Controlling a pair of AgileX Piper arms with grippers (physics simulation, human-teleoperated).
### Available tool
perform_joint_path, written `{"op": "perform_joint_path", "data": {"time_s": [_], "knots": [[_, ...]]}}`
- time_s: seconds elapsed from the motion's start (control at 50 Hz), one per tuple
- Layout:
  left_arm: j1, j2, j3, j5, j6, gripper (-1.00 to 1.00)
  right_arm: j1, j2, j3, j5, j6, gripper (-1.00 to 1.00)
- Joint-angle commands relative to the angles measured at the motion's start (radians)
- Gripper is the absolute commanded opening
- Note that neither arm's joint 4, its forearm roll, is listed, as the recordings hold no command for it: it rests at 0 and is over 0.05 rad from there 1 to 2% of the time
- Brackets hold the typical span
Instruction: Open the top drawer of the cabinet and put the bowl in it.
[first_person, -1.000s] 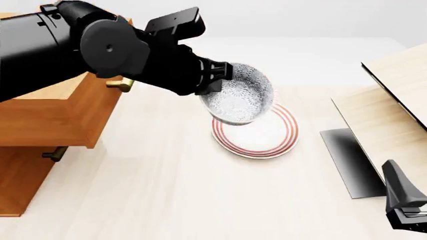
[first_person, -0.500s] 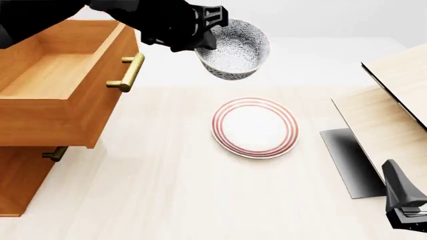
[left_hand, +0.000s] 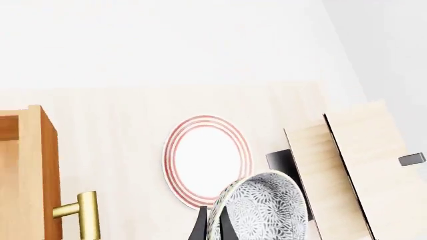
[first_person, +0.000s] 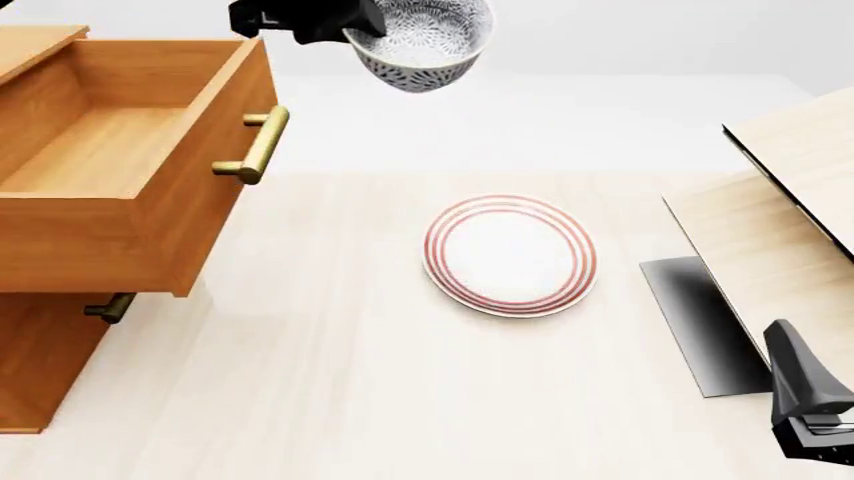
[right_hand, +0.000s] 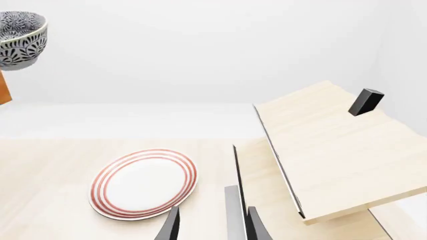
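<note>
The bowl (first_person: 424, 40), white with a blue-grey speckled pattern, hangs high in the air, just right of the open top drawer (first_person: 100, 150) and above its brass handle (first_person: 256, 145). My left gripper (first_person: 350, 25) is shut on the bowl's left rim; most of that arm is cut off by the view's top edge. In the left wrist view the two fingers (left_hand: 201, 227) pinch the rim of the bowl (left_hand: 267, 210). The drawer juts out of the orange-brown cabinet (first_person: 40, 370) and is empty inside. My right gripper (first_person: 811, 405) rests low at the near right, open (right_hand: 213, 230), holding nothing.
A flat white plate with red rings (first_person: 510, 255) lies on the table below and to the right of the bowl. A pale light-wood unit (first_person: 787, 220) with a dark panel (first_person: 701, 320) stands at the right. A lower drawer handle (first_person: 107, 307) pokes out under the open drawer.
My left arm has lifted the bowl from just above the plate, up and to the left, toward the open drawer. The right arm has stayed still.
</note>
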Motion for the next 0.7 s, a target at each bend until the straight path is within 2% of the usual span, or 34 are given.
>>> {"op": "perform_joint_path", "data": {"time_s": [0.02, 0.24, 0.7], "knots": [[0.058, 0.001, -0.057, 0.021, -0.019, -1.00, 0.000, -0.007, 0.001, 0.006, 0.001, 1.00], [0.085, 0.026, -0.118, 0.048, -0.027, -1.00, 0.000, -0.006, 0.001, 0.004, 0.000, 1.00], [0.204, -0.060, -0.018, 0.010, -0.042, -1.00, 0.000, -0.009, 0.001, 0.008, 0.000, 1.00]]}}
